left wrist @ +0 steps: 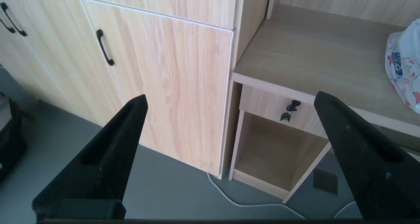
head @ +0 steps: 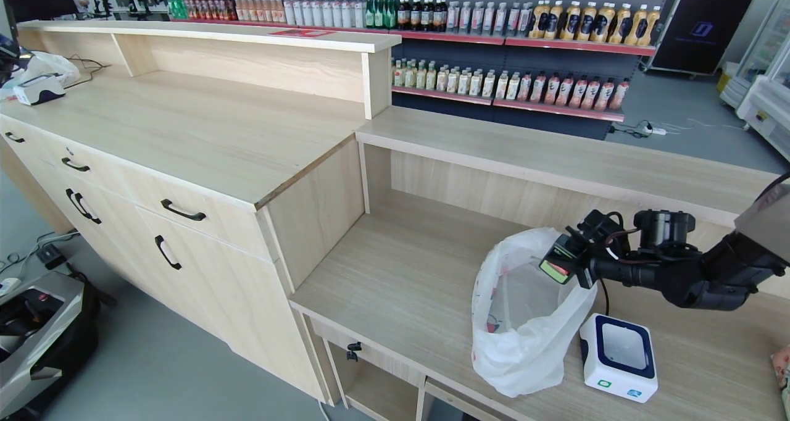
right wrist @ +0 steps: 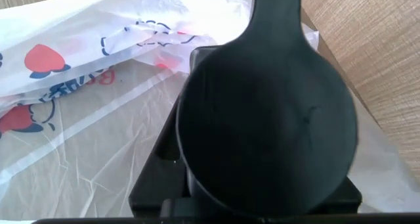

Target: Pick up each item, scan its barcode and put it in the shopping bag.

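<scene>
Right, right gripper (head: 565, 257) hangs at the open mouth of the shopping bag (head: 524, 322), fingers apparently clamped on a small item (head: 555, 268) with a green-and-red face. Bag mouth lies directly below the item and slightly toward the robot's left, so my guess is the release needs only a short drop. Can't tell the item's long axis. Scanner (head: 619, 354) sits on the counter (head: 407, 273) just beside the bag, on the right. Left gripper (left wrist: 231, 98) is well apart, facing the cabinet doors, fingers (left wrist: 105, 158) spread wide and empty. Right arm is clearly nearer.
</scene>
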Available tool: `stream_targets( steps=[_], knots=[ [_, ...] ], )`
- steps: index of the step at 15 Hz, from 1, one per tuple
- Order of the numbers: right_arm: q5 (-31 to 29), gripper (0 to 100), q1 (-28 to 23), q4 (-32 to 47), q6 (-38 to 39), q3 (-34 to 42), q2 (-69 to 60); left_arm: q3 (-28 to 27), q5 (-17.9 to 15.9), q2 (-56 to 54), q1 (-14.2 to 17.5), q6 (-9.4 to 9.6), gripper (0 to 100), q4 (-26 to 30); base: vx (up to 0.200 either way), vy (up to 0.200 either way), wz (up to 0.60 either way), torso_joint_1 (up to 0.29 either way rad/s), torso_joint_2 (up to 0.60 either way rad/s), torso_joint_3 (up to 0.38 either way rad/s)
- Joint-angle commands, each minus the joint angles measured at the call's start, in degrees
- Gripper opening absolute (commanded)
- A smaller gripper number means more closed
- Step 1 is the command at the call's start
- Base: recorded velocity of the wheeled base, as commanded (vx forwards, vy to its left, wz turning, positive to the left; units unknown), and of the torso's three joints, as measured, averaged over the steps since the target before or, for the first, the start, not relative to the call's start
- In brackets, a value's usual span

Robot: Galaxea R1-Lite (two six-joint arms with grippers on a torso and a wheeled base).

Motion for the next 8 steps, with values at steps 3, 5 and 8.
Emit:
stream_targets(
  steps=[3, 5, 8],
  knots=[
    [-0.08, 0, -0.14, 2.0, -0.16, -0.55, 0.58, 0.0, 0.07, 0.06, 0.0, -0.01, 100, 0.0, 0.0, 0.0, 0.0, 0.0, 0.0, 0.0],
    [-0.26, 0, -0.14, 3.67, -0.25, -1.08, 0.58, 0.0, -0.02, 0.06, 0.0, -0.01, 100, 0.0, 0.0, 0.0, 0.0, 0.0, 0.0, 0.0],
    [-0.26, 0, -0.14, 3.76, -0.6, -1.17, 1.02, 0.0, 0.07, 0.06, 0.0, -0.01, 100, 0.0, 0.0, 0.0, 0.0, 0.0, 0.0, 0.0]
  ],
)
